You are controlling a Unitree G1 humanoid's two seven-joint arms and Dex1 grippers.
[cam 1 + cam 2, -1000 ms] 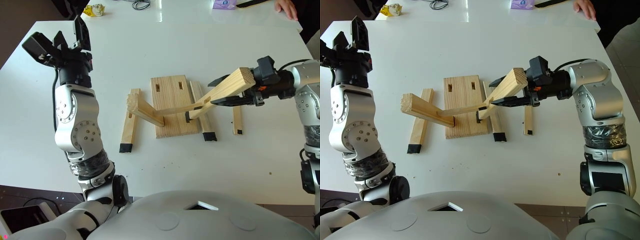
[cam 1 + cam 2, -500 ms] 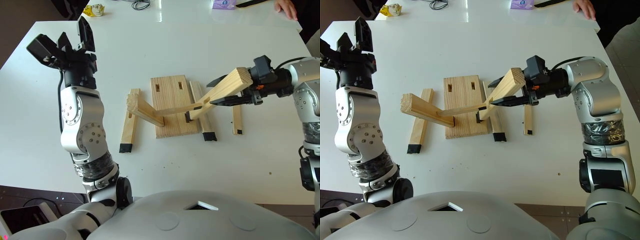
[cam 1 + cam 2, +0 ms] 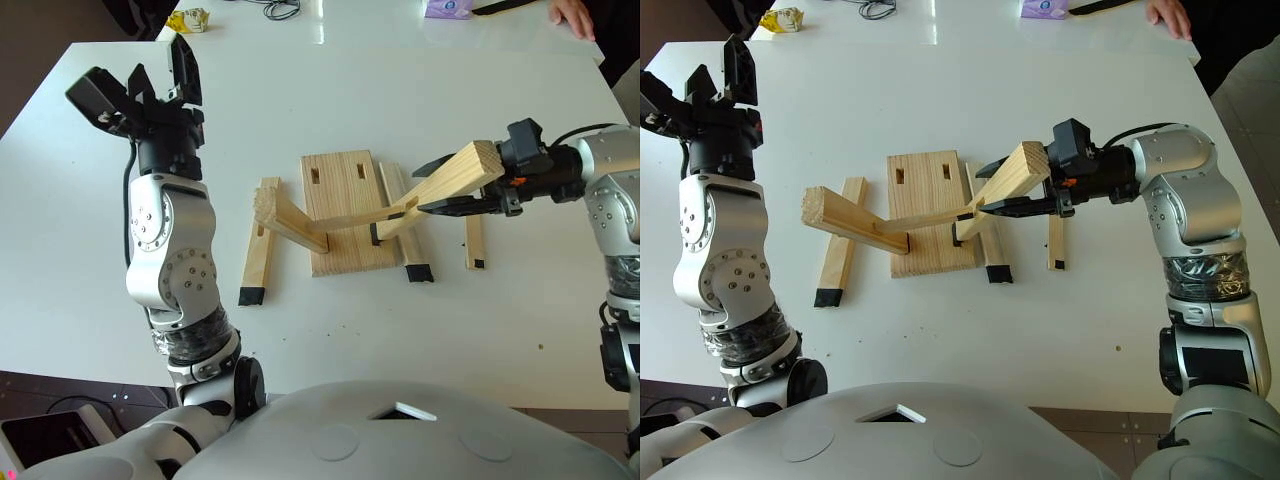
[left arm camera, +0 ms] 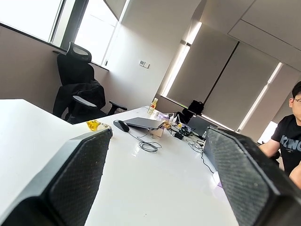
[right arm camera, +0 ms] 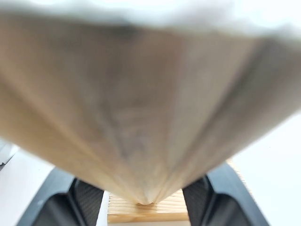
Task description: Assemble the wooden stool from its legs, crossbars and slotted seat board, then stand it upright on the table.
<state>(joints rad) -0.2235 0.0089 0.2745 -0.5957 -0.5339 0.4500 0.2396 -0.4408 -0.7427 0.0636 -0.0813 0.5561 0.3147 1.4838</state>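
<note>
The right gripper (image 3: 438, 186) is clamped on the upper part of one leg (image 3: 476, 164), holding it tilted, top end raised toward the robot's right and foot down at the seat board (image 3: 345, 180). A crossbar (image 3: 355, 218) joins it to a second leg (image 3: 290, 222), so the joined frame's long axis runs left to right across the board, which lies flat on the table (image 3: 400, 80). The frame's free end sits just off the board's left edge, on the left arm's side (my guess at where support belongs), yet the left gripper (image 3: 160, 78) hangs high, fingers spread wide, well apart from it
</note>
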